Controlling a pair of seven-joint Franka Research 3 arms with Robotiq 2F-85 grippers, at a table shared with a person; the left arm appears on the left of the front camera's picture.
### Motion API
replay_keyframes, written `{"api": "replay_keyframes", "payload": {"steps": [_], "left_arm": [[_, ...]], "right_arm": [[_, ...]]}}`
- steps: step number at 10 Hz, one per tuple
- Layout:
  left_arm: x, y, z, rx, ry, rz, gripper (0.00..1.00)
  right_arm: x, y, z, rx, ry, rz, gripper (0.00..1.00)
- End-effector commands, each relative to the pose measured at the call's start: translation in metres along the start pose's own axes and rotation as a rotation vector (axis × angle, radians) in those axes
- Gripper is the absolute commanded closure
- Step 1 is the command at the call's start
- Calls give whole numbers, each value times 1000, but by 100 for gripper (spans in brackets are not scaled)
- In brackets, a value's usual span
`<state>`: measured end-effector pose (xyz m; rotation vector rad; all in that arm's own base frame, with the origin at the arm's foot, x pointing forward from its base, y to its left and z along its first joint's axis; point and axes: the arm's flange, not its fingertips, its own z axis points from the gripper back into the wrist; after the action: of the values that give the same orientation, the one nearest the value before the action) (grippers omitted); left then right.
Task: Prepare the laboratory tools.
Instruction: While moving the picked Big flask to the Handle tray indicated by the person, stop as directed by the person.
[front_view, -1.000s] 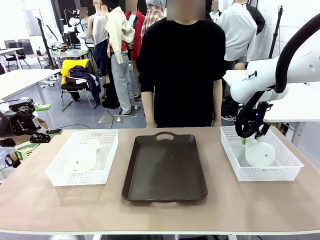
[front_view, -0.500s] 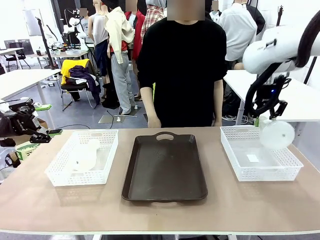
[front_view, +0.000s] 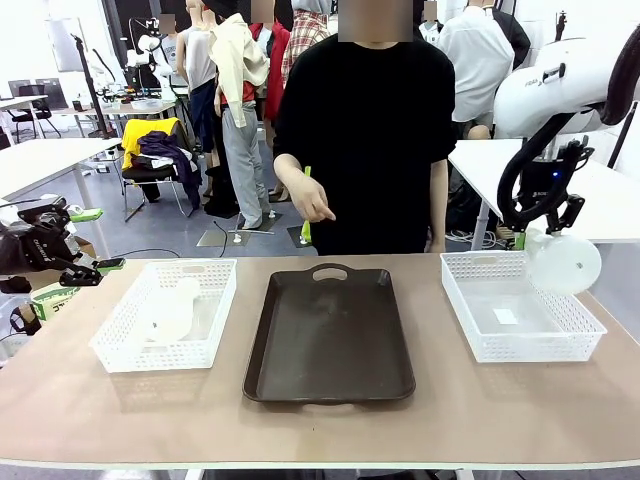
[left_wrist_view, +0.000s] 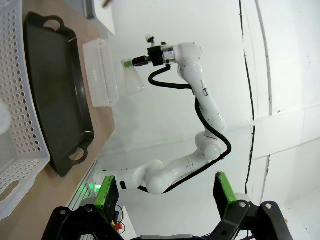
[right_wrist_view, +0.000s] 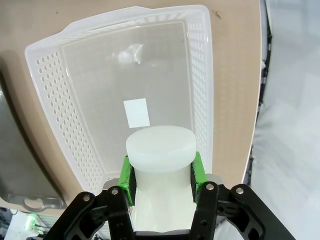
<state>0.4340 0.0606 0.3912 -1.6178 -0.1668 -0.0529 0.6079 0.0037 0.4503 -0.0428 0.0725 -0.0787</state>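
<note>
One translucent whitish flask (front_view: 563, 264) hangs tilted in the air above the right white basket (front_view: 478, 335), its round base facing me. My right gripper (front_view: 530, 236) is shut on its neck. In the right wrist view the green pads (right_wrist_view: 127, 178) clamp the flask (right_wrist_view: 160, 145) over the basket floor (right_wrist_view: 150, 65). A second flask (front_view: 170, 310) lies on its side in the left basket (front_view: 120, 352). My left gripper (left_wrist_view: 165, 195) is open and holds nothing, and it looks across at the right arm's flask (left_wrist_view: 132, 81).
A dark brown handled tray (front_view: 330, 340) lies bare in the middle of the table between the two baskets. The person stands at the far edge with one hand (front_view: 312, 205) raised above the tray's far end. The table's front strip is free.
My right gripper lifted the flask out of the right basket, up and to the right. The person's hand rose from their side to waist height.
</note>
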Motion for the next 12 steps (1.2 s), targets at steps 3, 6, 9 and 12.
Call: {"api": "replay_keyframes", "payload": {"steps": [3, 6, 9, 12], "left_arm": [[0, -2, 1, -1, -1, -7, 0], [0, -2, 1, -1, -1, -7, 0], [0, -2, 1, -1, -1, -7, 0], [0, -2, 1, -1, -1, -7, 0]], "right_arm": [[2, 3, 1, -6, -15, -18, 100], [2, 3, 1, -6, -15, -18, 100], [2, 3, 1, -6, -15, -18, 100], [2, 3, 1, -6, -15, -18, 100]]}}
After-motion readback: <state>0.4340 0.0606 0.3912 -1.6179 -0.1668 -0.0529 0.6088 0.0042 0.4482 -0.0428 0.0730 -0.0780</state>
